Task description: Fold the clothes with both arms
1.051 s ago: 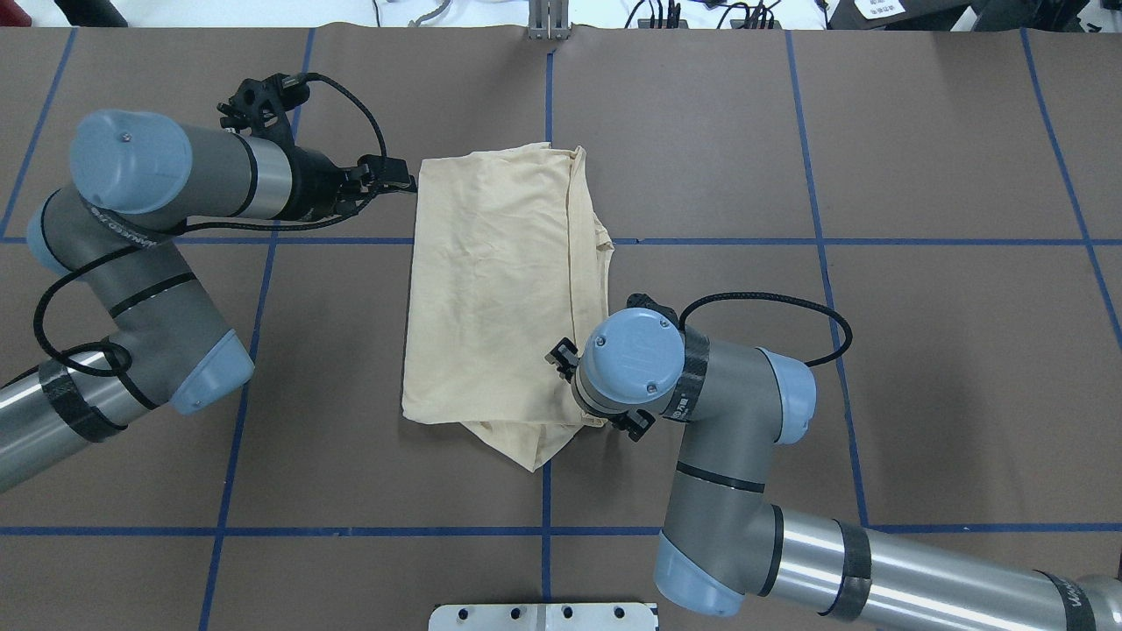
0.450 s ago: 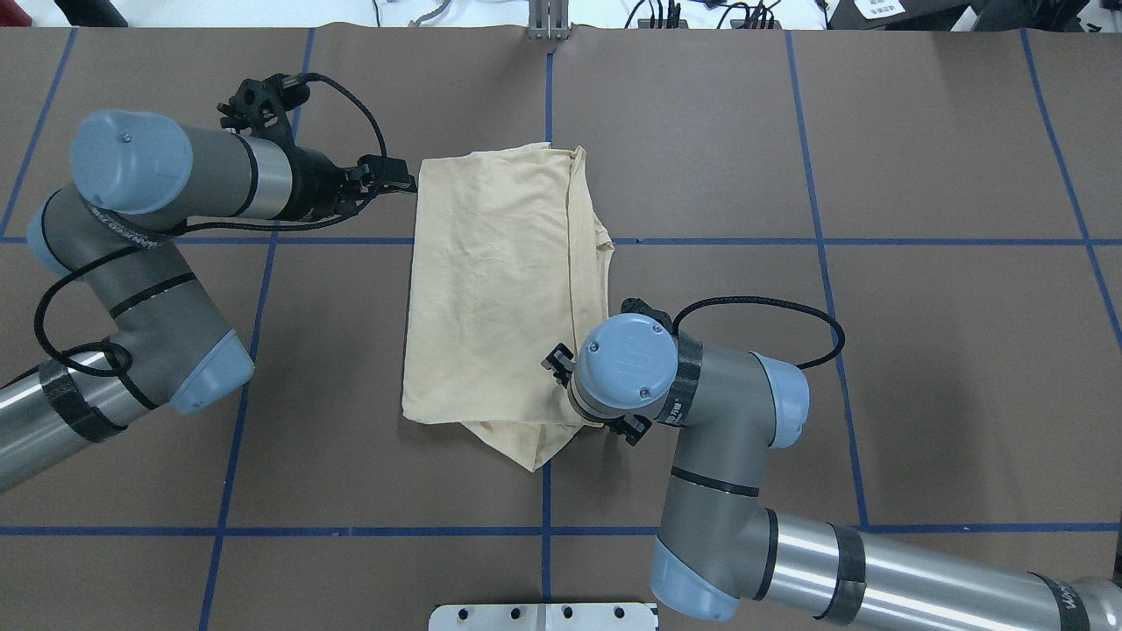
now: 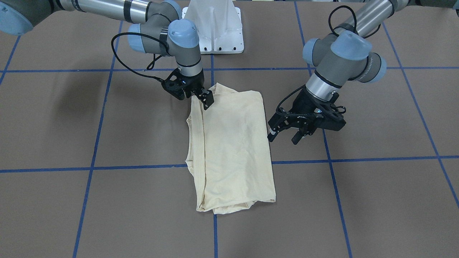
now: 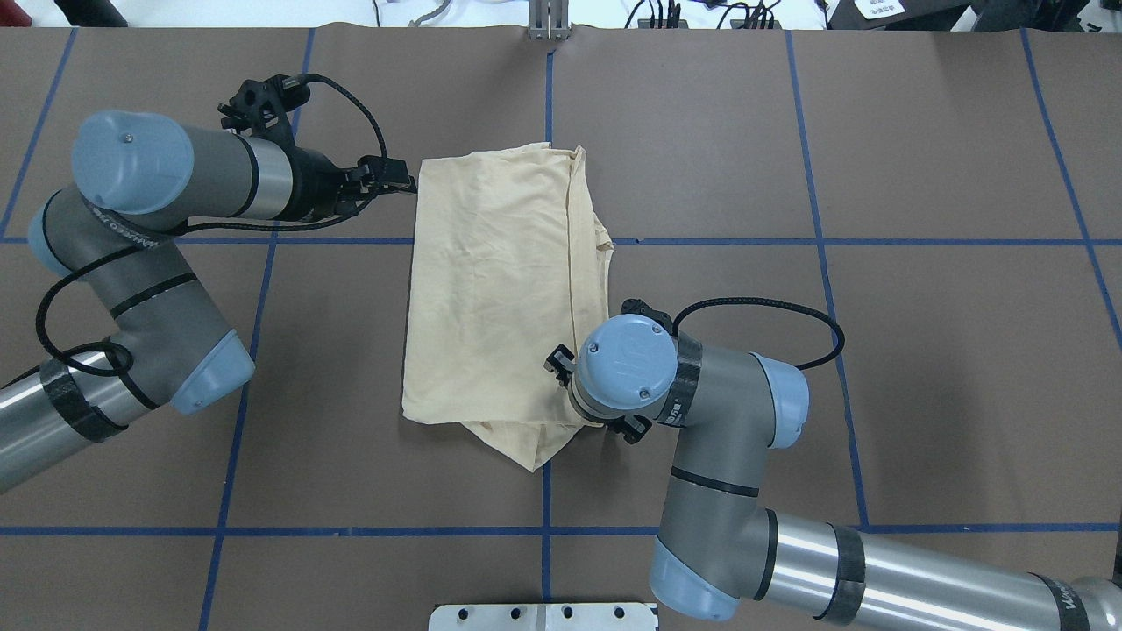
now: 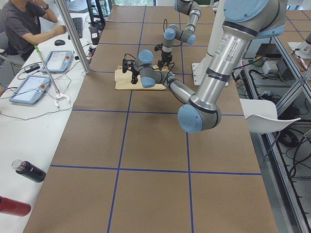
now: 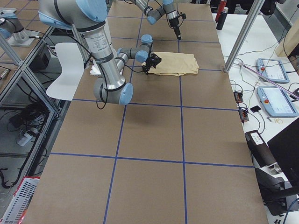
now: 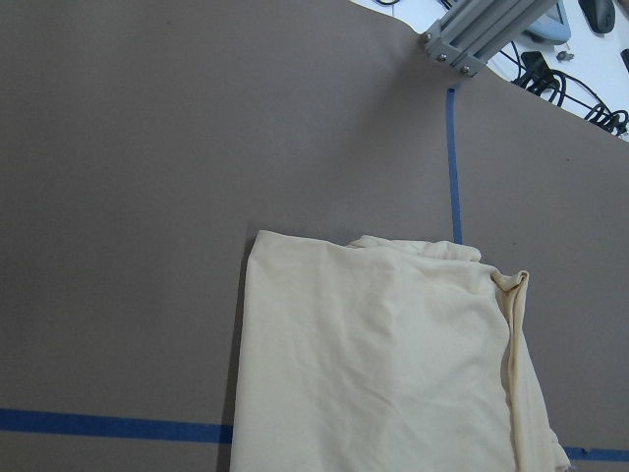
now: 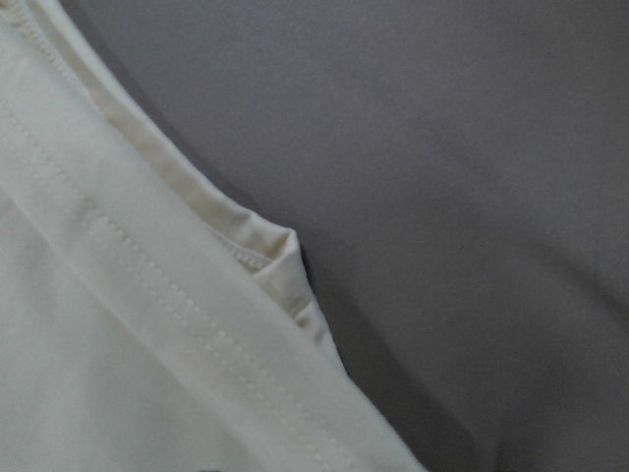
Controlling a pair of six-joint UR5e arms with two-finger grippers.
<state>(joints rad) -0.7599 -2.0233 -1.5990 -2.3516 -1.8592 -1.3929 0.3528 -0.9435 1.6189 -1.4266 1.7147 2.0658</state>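
Note:
The pale cream-yellow shirt [image 4: 500, 289] lies folded into a long rectangle at the table's middle, also in the front view [image 3: 233, 150]. Its print is hidden. My left gripper [image 3: 283, 136] is open and empty. It hovers just off the shirt's far-left corner, as the overhead view [image 4: 403, 182] shows. My right gripper [image 3: 192, 97] is low at the shirt's near-right corner. Its jaws look apart, and one finger [image 3: 205, 100] rests on the fabric edge. My wrist hides it in the overhead view. The right wrist view shows the shirt's hem [image 8: 98, 344] and bare table up close.
The white pedestal base [image 3: 215, 27] stands at the table's robot side. Blue tape lines [image 4: 543, 499] cross the brown table cover. A metal post [image 4: 548, 22] stands at the far edge. An operator [image 5: 24, 24] sits beyond the far edge, with tablets and bottles on a side table.
My right arm has shifted slightly left, toward the shirt's near-right corner. My left arm and the shirt have not moved.

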